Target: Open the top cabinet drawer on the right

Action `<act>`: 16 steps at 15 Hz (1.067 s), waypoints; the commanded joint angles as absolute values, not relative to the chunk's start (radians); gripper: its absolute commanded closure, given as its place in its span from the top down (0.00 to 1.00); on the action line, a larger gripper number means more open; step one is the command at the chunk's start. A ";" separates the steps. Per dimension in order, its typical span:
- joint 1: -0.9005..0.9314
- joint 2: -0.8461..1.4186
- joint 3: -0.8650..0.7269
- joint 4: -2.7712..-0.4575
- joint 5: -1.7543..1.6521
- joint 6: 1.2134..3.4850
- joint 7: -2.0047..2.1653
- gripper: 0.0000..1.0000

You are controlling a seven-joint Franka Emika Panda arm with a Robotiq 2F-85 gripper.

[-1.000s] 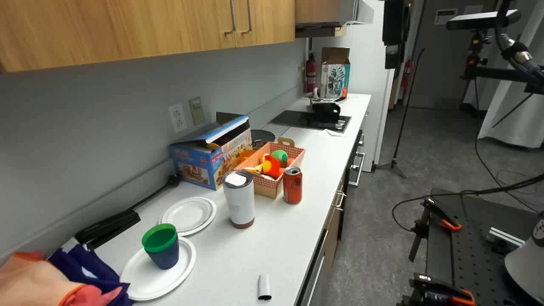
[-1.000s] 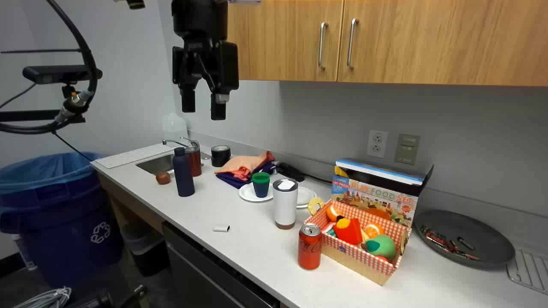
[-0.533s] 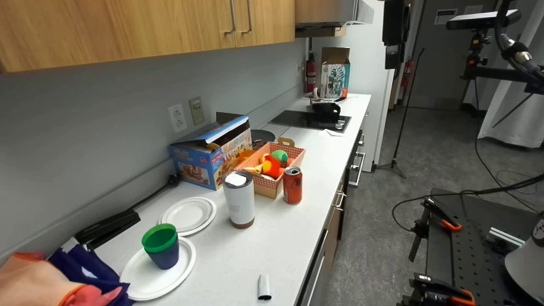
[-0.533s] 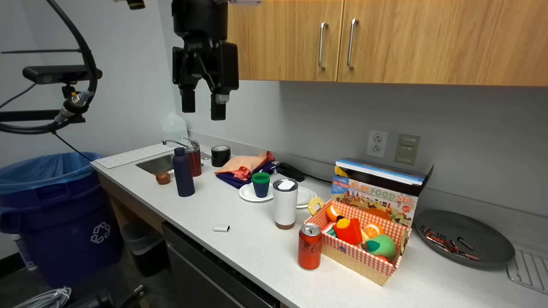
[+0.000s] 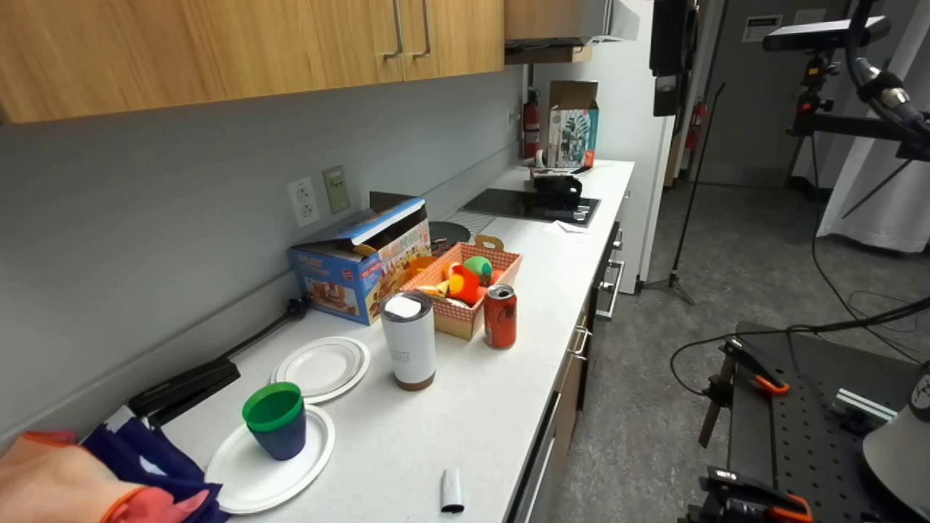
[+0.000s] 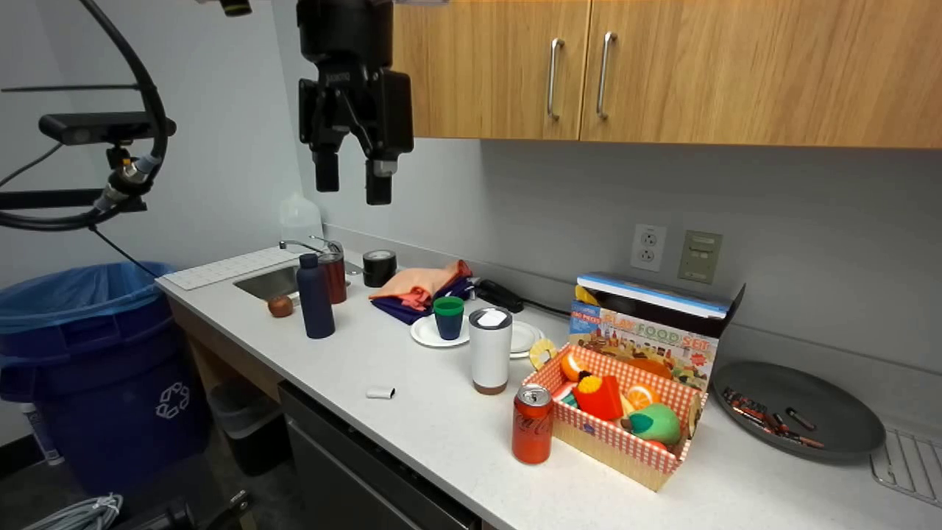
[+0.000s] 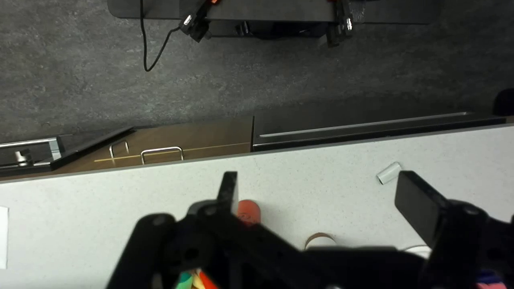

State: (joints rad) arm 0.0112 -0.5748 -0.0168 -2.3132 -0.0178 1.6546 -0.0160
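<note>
The top cabinet drawer is a flat honey-coloured wall-cabinet door (image 6: 765, 73), shut, also seen in an exterior view (image 5: 458, 40). Its slim vertical silver handle (image 6: 605, 75) sits at its left edge, beside the matching neighbouring door (image 6: 486, 73) with its own handle (image 6: 553, 78). The shelves inside are hidden. My gripper (image 6: 353, 180) hangs pointing down, in front of the cabinet and apart from both handles. In the wrist view my gripper (image 7: 319, 192) stands wide open with nothing between the fingers. The cabinet doors are out of the wrist view.
Below on the white counter (image 6: 441, 412) stand a white tumbler (image 6: 491, 350), a red can (image 6: 533, 424), a basket of toy food (image 6: 611, 456), a toy box (image 6: 647, 331) and cups on a plate (image 6: 448, 318). A range hood (image 5: 552, 22) adjoins the cabinet.
My gripper has moved, in the exterior views, a little toward the cabinet. It stays open. The doors and the things on the counter have not moved.
</note>
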 commanded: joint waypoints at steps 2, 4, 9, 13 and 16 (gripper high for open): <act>0.007 -0.571 -0.009 -2.272 -0.024 1.733 -0.019 1.00; 0.007 -0.563 0.003 -2.239 -0.038 1.764 -0.010 1.00; 0.007 -0.501 0.019 -2.124 -0.054 1.888 -0.009 1.00; -0.005 -0.420 0.038 -2.059 -0.096 2.081 0.010 1.00; -0.015 -0.344 0.047 -2.009 -0.163 2.195 0.024 1.00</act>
State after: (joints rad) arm 0.0112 -0.4298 0.0229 -2.0861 -0.0991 2.1223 -0.0079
